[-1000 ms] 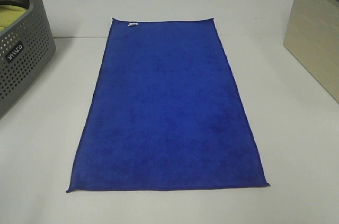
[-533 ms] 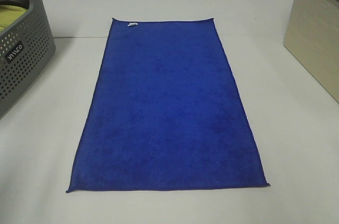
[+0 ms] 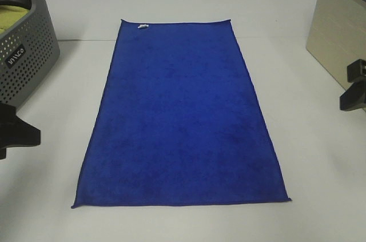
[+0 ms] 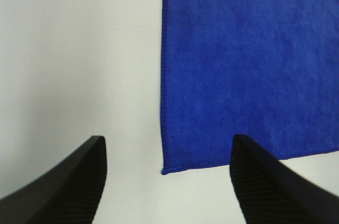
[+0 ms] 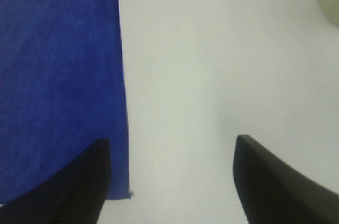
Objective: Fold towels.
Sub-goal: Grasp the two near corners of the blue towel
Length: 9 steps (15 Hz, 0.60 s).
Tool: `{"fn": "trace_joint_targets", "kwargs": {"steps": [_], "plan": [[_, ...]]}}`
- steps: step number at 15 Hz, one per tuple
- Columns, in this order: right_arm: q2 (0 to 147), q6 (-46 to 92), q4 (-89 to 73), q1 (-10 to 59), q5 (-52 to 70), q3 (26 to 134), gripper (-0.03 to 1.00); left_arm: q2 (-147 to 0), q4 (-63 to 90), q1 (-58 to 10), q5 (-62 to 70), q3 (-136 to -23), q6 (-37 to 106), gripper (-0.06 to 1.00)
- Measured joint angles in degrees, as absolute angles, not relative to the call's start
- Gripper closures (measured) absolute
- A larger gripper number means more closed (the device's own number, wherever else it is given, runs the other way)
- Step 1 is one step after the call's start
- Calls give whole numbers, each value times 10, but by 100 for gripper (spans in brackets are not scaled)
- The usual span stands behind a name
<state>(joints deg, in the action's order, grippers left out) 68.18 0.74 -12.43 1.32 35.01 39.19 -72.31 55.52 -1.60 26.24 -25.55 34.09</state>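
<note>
A blue towel lies flat and spread out on the white table, long side running away from me, with a small white tag at its far left corner. My left gripper shows at the left edge, apart from the towel. In the left wrist view it is open and empty above the towel's near left corner. My right gripper shows at the right edge. In the right wrist view it is open and empty beside the towel's near right corner.
A grey perforated basket stands at the far left with a yellow cloth inside. A beige box stands at the far right. Bare white table surrounds the towel.
Both grippers have come into the exterior view, one at the left edge and one at the right edge. The towel has not moved.
</note>
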Motion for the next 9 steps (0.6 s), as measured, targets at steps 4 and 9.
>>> {"fn": "trace_joint_targets", "kwargs": {"steps": [4,9], "plan": [[826,164,-274,13,397,427,33,-823,739,-16,290,-256,528,31],[941,257,-379,13,403,433,29,-944,858,-16,313,-257,667,31]]}}
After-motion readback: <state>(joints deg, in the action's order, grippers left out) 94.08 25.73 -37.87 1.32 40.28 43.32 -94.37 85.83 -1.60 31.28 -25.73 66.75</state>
